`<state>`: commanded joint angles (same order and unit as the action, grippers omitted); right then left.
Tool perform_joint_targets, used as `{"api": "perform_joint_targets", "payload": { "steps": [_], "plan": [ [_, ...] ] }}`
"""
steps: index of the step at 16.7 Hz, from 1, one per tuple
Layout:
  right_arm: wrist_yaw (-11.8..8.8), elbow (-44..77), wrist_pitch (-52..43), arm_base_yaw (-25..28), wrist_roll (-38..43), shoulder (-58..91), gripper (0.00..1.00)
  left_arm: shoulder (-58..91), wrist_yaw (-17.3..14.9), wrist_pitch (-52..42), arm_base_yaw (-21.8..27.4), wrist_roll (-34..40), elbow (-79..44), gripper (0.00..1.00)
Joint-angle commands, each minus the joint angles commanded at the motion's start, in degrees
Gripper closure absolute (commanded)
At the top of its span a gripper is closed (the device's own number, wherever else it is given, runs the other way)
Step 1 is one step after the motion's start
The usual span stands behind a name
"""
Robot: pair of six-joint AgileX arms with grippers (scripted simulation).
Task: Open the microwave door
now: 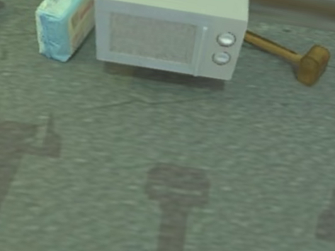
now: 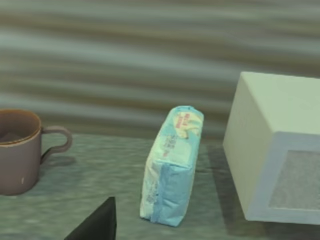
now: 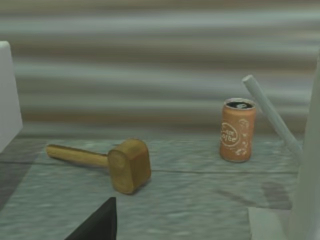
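Microwave at the far middle of the bench, microwave door shut flush, facing near. Pale blue package just left of it, mug further left. Wooden mallet lying to the right, orange can beyond. Left gripper and right gripper only partly in view; open or closed, cannot tell.

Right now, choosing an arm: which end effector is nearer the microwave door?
Left, likely: its wrist view catches the microwave door past the package; the right one faces the hammer beyond the knobs.
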<state>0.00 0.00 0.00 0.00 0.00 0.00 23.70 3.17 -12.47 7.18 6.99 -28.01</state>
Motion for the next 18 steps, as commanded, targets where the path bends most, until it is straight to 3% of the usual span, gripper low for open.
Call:
{"api": "perform_joint_targets", "payload": {
  "steps": [18],
  "plan": [
    [0.0, 0.0, 0.0, 0.0, 0.0, 0.0, 0.00, 94.8, 12.7, -52.6, 26.2, 23.5, -101.7, 0.00]
  ]
}}
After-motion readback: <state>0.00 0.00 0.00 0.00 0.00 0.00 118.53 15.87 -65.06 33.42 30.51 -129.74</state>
